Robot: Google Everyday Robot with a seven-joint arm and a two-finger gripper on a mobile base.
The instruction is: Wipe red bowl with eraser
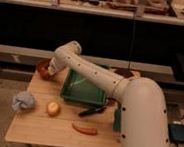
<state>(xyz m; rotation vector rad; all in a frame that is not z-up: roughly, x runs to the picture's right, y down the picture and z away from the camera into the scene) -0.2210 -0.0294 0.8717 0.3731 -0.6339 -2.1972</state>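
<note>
The red bowl (42,66) sits at the table's far left corner, orange-red and partly covered by the arm. My gripper (49,72) is above the bowl's right rim. The white arm (90,78) reaches to it from the right, over the green tray. The eraser is hidden; no pale cream block shows on the table or at the gripper.
A green tray (83,90) lies mid-table. A yellow fruit (54,108) and a crumpled grey cloth (23,101) lie at the front left. A black tool (92,111) and an orange-red stick (84,129) lie in front. A dark maroon bowl (124,73) is at the back right.
</note>
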